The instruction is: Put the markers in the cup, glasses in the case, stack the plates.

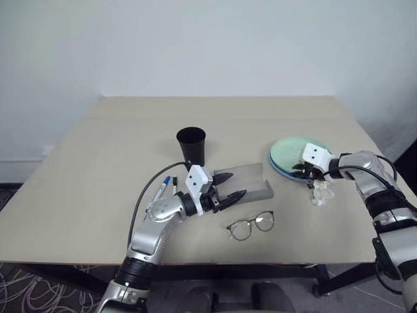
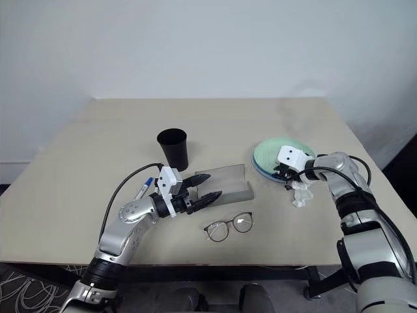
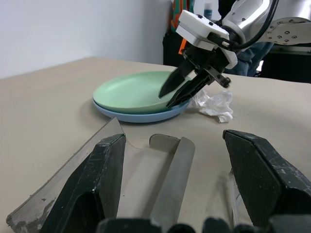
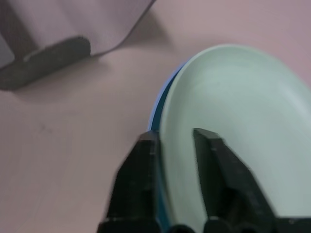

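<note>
The mint green plate [image 1: 293, 150] lies stacked on the light blue plate [image 3: 141, 116] at the right of the table. My right gripper [image 1: 301, 172] is open, its fingers slightly parted astride the green plate's near rim [image 4: 233, 97]. My left gripper [image 1: 225, 189] is open and empty, held level over the left end of the grey case [image 1: 247, 179], whose lid stands open. The glasses [image 1: 251, 225] lie folded in front of the case. The black cup [image 1: 191, 145] stands upright behind it. Two markers [image 1: 163, 188] lie beside my left forearm, partly hidden by it.
A crumpled white tissue [image 1: 322, 193] lies just in front of the plates, under my right wrist. The table's [image 1: 98, 163] right edge runs close past the plates. Bare tabletop stretches to the left and behind the cup.
</note>
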Robot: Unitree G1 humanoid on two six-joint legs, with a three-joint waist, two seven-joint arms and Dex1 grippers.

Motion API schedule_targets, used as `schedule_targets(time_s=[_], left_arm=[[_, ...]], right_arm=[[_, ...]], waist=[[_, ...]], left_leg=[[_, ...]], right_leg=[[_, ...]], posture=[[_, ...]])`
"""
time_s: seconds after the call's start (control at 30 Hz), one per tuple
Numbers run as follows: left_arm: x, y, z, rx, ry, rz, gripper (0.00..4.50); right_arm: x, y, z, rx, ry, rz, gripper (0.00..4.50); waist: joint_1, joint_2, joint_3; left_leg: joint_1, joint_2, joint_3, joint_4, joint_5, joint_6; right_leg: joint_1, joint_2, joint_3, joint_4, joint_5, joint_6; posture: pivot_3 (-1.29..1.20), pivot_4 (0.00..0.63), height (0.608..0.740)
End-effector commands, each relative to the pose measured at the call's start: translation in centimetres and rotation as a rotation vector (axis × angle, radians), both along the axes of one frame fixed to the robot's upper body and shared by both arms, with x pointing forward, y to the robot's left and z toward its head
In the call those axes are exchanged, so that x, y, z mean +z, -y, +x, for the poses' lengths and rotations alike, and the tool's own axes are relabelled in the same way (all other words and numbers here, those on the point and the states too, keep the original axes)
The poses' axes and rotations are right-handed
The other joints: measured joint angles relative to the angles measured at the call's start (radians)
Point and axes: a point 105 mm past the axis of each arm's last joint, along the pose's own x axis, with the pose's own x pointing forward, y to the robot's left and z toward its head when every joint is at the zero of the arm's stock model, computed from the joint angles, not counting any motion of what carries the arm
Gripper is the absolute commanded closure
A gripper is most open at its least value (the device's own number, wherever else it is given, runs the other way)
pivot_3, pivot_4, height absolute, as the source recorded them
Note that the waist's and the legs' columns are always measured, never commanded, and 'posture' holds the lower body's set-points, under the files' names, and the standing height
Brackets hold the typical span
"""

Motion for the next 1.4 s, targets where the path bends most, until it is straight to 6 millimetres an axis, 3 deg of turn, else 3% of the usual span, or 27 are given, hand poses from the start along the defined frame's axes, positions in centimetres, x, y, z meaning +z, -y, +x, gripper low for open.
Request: schedule_targets(time_s=[0.03, 0.27, 0.47, 0.7, 0.83, 0.93, 1.1, 1.4], left_arm=[[1.5, 0.1, -0.1, -0.006, 0.067, -0.012, 1.11], [1.5, 0.2, -0.1, -0.009, 0.066, -0.012, 1.11], [1.5, 0.3, 0.0, -0.011, 0.066, -0.015, 1.11], [1.4, 0.3, 0.0, -0.011, 0.064, -0.018, 1.11], [1.3, 0.4, 0.0, -0.016, 0.064, -0.02, 1.11], [1.3, 0.6, 0.0, -0.019, 0.064, -0.022, 1.11], [1.2, 0.7, 0.0, -0.023, 0.063, -0.022, 1.11], [1.2, 0.7, 0.0, -0.02, 0.065, -0.022, 1.11]], right_arm=[[2.9, -0.2, 1.1, 0.0, 0.106, 0.028, 2.16], [4.8, 0.5, 0.2, 0.024, 0.101, 0.045, 2.16], [5.7, 3.3, -1.8, -0.063, -0.031, 0.045, 2.16], [4.2, 5.8, -4.7, -0.196, -0.18, 0.008, 2.16], [3.1, 6.2, -5.5, -0.246, -0.241, 0.022, 2.16], [2.6, 6.4, -5.6, -0.271, -0.253, 0.028, 1.56], [1.4, 6.9, -5.3, -0.323, -0.252, -0.001, 0.02], [-1.0, 7.4, -4.4, -0.444, -0.299, 0.042, 0.02]], waist=[[0.0, 0.0, 0.0], [0.001, 0.001, 0.0], [0.006, 0.002, 0.0], [0.005, 0.002, 0.0], [0.005, 0.002, 0.0], [0.005, 0.002, 0.0], [0.005, 0.002, 0.0], [0.005, 0.002, 0.0]], left_leg=[[0.0, 0.0, 0.0, 0.0, 0.0, 0.0], [0.0, 0.0, 0.0, 0.0, 0.0, 0.0], [-0.001, -0.001, -0.001, 0.001, 0.0, 0.0], [-0.001, 0.0, 0.0, 0.001, 0.0, 0.0], [-0.001, 0.001, 0.002, 0.003, 0.0, 0.0], [-0.001, 0.001, 0.004, 0.006, 0.0, 0.0], [-0.002, 0.001, 0.004, 0.008, 0.0, 0.0], [-0.002, 0.001, 0.004, 0.008, 0.0, 0.001]], right_leg=[[0.0, 0.0, 0.0, 0.0, 0.0, 0.0], [0.0, 0.0, 0.001, 0.0, 0.0, 0.0], [0.0, 0.0, 0.0, 0.0, 0.0, 0.0], [0.0, 0.0, 0.0, 0.0, -0.001, -0.001], [0.0, 0.0, 0.0, 0.0, -0.001, -0.001], [0.0, 0.0, 0.0, 0.001, -0.001, 0.0], [0.0, -0.001, 0.0, 0.001, -0.001, 0.0], [0.0, 0.0, 0.0, 0.001, 0.0, 0.0]], posture=[[0.0, 0.0, 0.74], [0.0, 0.0, 0.74], [0.0, 0.0, 0.74], [0.0, 0.0, 0.74], [0.0, 0.0, 0.74], [0.0, 0.0, 0.74], [0.0, 0.0, 0.74], [0.0, 0.0, 0.74]])
